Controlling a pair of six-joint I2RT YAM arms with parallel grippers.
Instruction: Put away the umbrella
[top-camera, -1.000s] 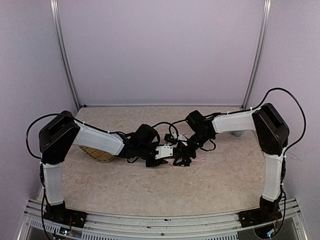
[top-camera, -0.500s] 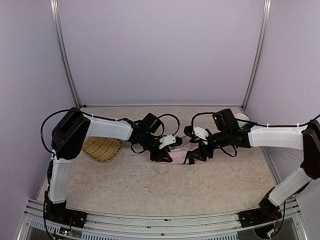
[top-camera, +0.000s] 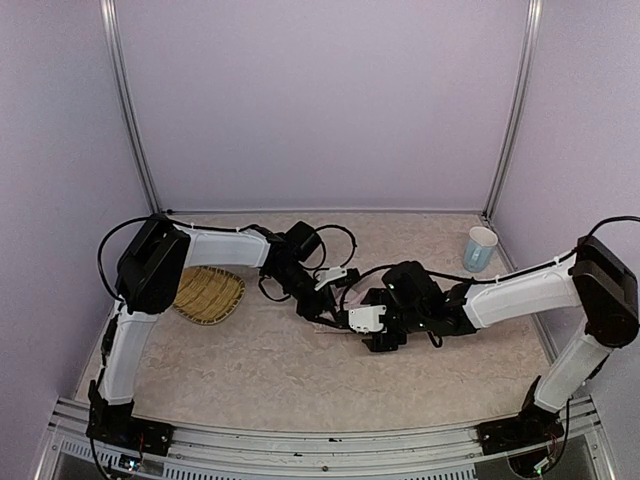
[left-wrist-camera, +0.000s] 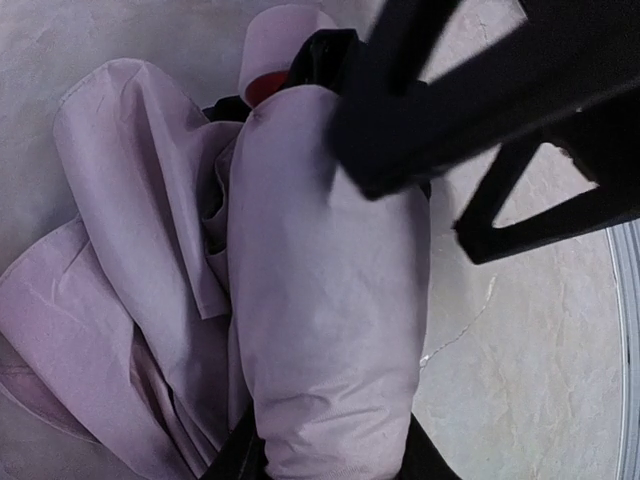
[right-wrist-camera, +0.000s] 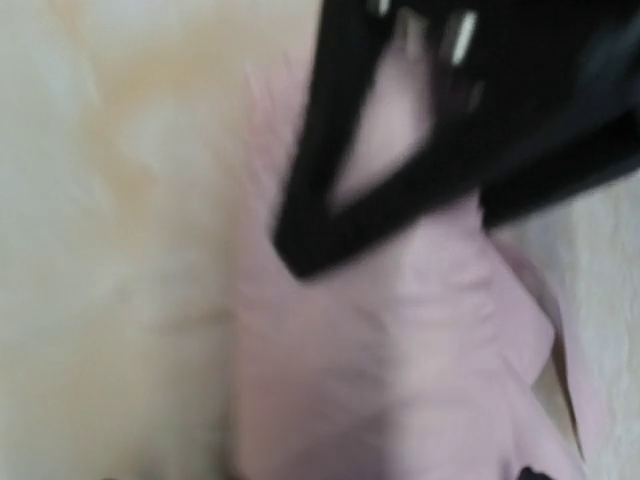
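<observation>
**Top view:** beige tabletop (top-camera: 250, 370). The left arm (top-camera: 215, 250) comes in from the left and the right arm (top-camera: 510, 290) from the right. Both wrists meet mid-tabletop. The umbrella (top-camera: 333, 322) lies between them, mostly hidden under the wrists, with only a sliver of pale pink showing. Can't tell the state of either set of jaws from up here. The yellow woven tray (top-camera: 208, 295) sits left of the umbrella by the left elbow, apart from it. The cup (top-camera: 480, 248) stands upright near the back right corner, well apart from everything.

**Left wrist:** the umbrella (left-wrist-camera: 320, 300) fills the frame. It is a pale pink fabric bundle lying on the tabletop (left-wrist-camera: 540, 350), with loose folds spilling to the left. A black part pokes out at the bundle's top end, and the pink tab (left-wrist-camera: 285, 30) is just above that. Two black fingers (left-wrist-camera: 400, 110) enter from the top right. They are the right gripper's, spread wide; the left gripper's own fingertips are at the bottom edge, on either side of the bundle. The left jaws look partly closed and pinching the umbrella fabric.

**Right wrist:** heavily blurred. The umbrella (right-wrist-camera: 400, 330) is pink fabric directly below, with bare tabletop (right-wrist-camera: 120, 200) to the left. The black parts at the top are the left gripper's, and the right gripper's own fingertips barely show at the bottom edge, left and right. The right jaws are spread wide over the fabric and are not gripping it.
</observation>
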